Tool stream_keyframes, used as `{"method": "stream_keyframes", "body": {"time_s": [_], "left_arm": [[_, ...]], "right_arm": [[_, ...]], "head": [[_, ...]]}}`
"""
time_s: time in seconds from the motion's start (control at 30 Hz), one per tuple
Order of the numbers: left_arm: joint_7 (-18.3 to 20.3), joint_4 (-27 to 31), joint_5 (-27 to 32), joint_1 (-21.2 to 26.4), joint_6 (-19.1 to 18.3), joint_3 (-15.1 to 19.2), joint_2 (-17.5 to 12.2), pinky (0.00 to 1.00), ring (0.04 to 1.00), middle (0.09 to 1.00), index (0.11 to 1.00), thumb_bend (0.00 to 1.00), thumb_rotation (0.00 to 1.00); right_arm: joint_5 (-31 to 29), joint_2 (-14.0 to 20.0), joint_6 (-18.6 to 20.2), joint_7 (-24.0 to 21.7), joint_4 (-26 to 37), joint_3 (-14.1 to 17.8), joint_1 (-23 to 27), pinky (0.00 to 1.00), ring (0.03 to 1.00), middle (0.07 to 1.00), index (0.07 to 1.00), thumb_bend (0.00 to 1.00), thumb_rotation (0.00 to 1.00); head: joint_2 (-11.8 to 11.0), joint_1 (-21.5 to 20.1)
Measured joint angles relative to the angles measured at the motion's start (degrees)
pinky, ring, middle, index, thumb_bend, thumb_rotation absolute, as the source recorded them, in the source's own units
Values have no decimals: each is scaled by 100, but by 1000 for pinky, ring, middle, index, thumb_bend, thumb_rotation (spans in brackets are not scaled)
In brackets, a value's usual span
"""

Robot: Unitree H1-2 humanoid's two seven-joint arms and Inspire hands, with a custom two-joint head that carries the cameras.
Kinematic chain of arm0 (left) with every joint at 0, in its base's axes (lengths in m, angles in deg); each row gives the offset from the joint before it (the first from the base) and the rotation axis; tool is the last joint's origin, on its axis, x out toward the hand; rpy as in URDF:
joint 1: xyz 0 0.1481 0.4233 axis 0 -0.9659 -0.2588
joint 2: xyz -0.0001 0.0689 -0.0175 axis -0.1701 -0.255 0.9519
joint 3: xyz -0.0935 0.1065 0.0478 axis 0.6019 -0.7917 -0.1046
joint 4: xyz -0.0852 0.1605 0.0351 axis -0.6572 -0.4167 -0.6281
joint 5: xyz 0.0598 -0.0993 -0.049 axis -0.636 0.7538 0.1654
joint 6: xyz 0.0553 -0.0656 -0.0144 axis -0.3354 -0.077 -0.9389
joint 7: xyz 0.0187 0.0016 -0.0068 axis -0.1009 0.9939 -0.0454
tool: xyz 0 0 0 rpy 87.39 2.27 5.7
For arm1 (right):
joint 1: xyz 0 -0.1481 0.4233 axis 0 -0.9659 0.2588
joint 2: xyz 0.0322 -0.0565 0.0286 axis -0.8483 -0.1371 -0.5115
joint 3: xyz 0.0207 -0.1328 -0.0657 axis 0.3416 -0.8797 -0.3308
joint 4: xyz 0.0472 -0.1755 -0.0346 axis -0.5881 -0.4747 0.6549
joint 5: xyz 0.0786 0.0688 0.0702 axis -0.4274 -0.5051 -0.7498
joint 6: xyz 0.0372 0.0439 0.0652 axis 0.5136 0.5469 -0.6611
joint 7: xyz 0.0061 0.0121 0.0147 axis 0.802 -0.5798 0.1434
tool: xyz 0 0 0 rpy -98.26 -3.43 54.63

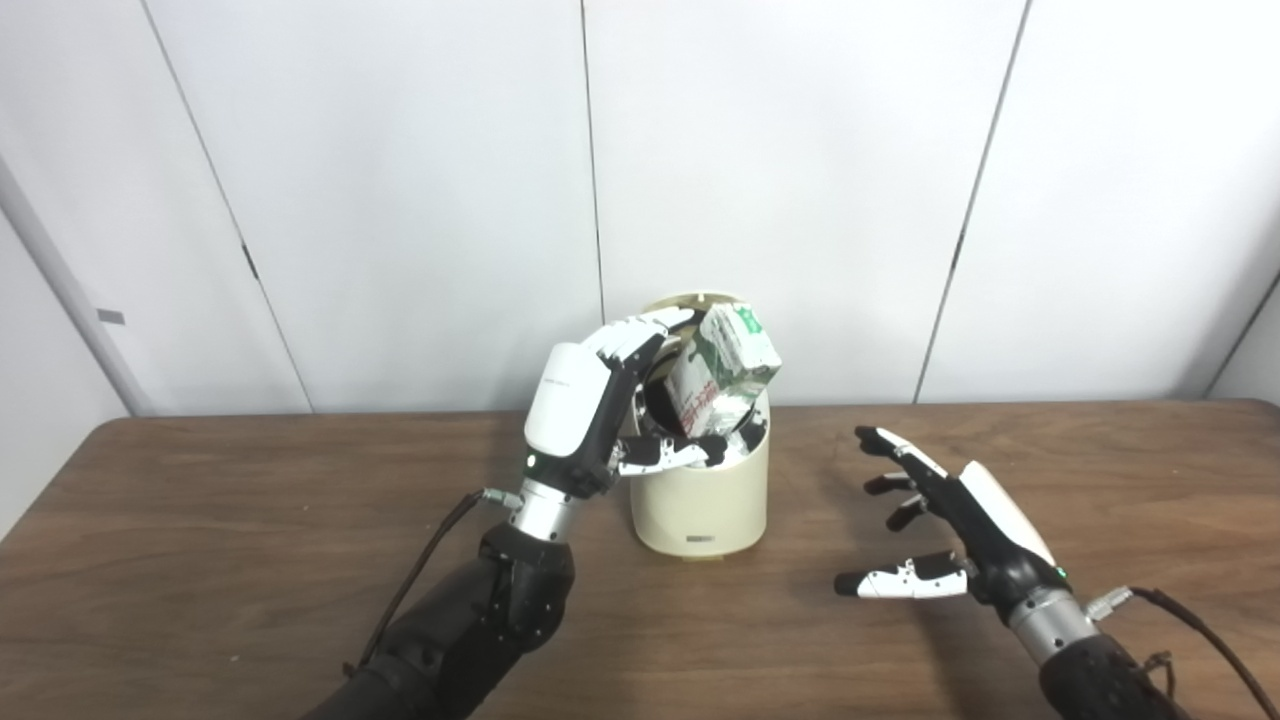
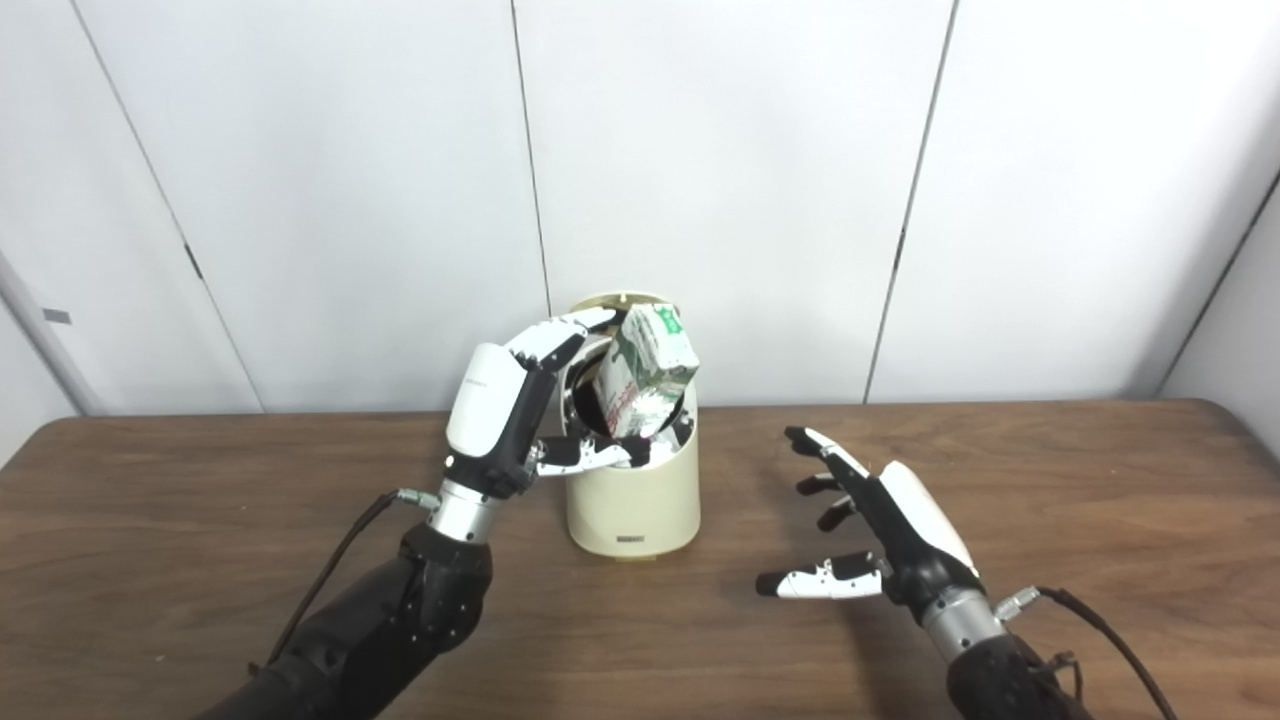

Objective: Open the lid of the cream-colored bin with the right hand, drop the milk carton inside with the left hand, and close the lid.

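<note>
Your left hand (image 1: 600, 410) is open beside the carton (image 1: 722, 375), which rests in the mouth of the bin (image 1: 700, 490), its lower end already inside the rim and its long axis leaning up and to the right. The lid (image 2: 625, 300) stands open behind it. Your right hand (image 2: 880, 530) is spread and holds nothing, hovering over the worktop (image 1: 200, 520) well right of the bin. The carton's green and red print is too blurred to read.
</note>
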Motion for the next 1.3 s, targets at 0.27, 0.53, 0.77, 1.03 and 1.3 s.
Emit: {"method": "stream_keyframes", "body": {"time_s": [0.27, 0.53, 0.77, 1.03, 1.3], "left_arm": [[-49, -1, -40, 0, 0, 25, 17, 700, 812, 832, 780, 765, 0], [-285, -141, -253, 0, 2, 61, 49, 507, 728, 782, 733, 393, 0], [-538, -204, -248, 1, -6, 35, 78, 423, 685, 760, 701, 335, 0], [-707, -233, -255, 7, -7, 24, 78, 430, 691, 763, 710, 345, 0], [-738, -233, -305, 11, -8, 50, 78, 436, 697, 767, 716, 353, 0]], "right_arm": [[-10, 5, -9, 0, -34, 1, 0, 510, 750, 884, 902, 756, 223], [-7, 9, 1, -1, -32, -1, 1, 489, 745, 885, 902, 753, 225], [-16, 14, 4, -7, -11, 1, 0, 540, 743, 881, 899, 757, 205], [-46, 13, 4, -14, 37, 2, -9, 508, 737, 882, 898, 758, 182], [-105, 20, 0, -14, 25, 0, -22, 494, 741, 891, 899, 760, 182]], "head": [[9, 18], [9, 35], [18, 53], [61, 88], [79, 97]]}}
